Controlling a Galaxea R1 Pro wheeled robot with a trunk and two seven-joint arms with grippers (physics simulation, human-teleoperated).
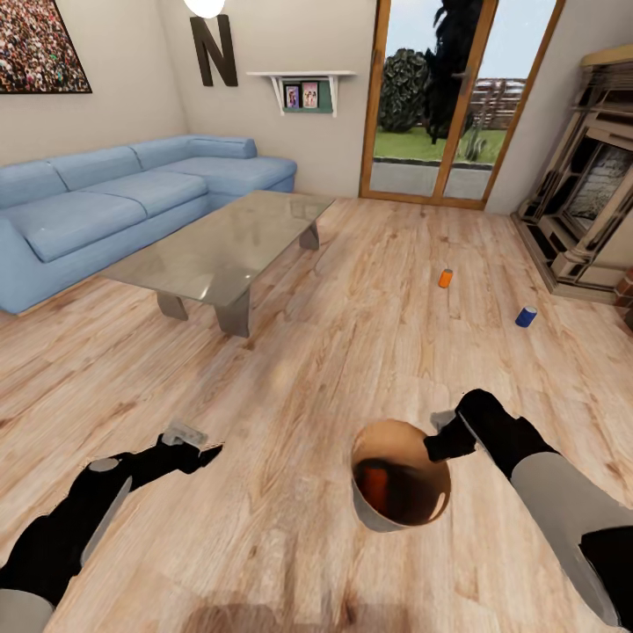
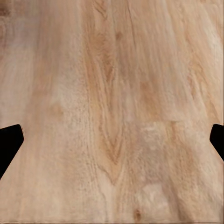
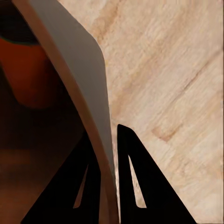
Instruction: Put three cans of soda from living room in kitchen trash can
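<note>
I stand in the living room, on a pale wood-plank floor that spreads across the whole head view. A blue corner sofa runs along the wall to my left, with a glass-topped coffee surface in front of it. Wood-framed glass doors open onto a garden straight ahead, and a brick-and-stone fireplace sits at the right.

My right claw is closed on the rim of the tash can: one finger lies inside the pale wall and one outside, pinching it. The bin hangs low in front of me, its glossy copper inside facing up, and an orange shape shows within it, likely one soda can.

My left claw holds nothing; its fingers are spread wide apart over bare floor.

Farther off, toward the fireplace, an orange can and a blue can stand on the floor, well apart from each other.
</note>
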